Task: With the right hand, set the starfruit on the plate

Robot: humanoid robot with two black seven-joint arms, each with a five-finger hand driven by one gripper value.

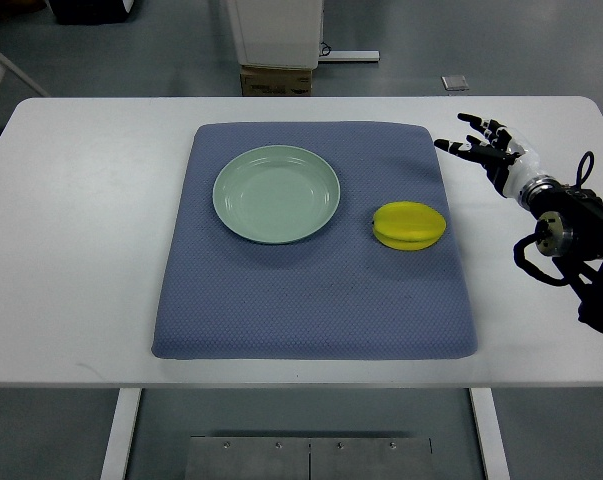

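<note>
Nearest the camera runs the white counter's front edge, with a metal base plate showing on the floor below it. On the counter lies a blue mat, taking up most of the middle. Toward the mat's right side rests the starfruit — yellow, lying flat, touching nothing but the mat. Left of it and slightly farther back sits the plate, pale green, near the fruit but apart from it. From the right edge comes the right arm; its hand hangs over bare counter just off the mat's far right corner — fingers spread, holding nothing, apart from the starfruit. Beyond the counter, a cardboard box stands on the grey floor.
</note>
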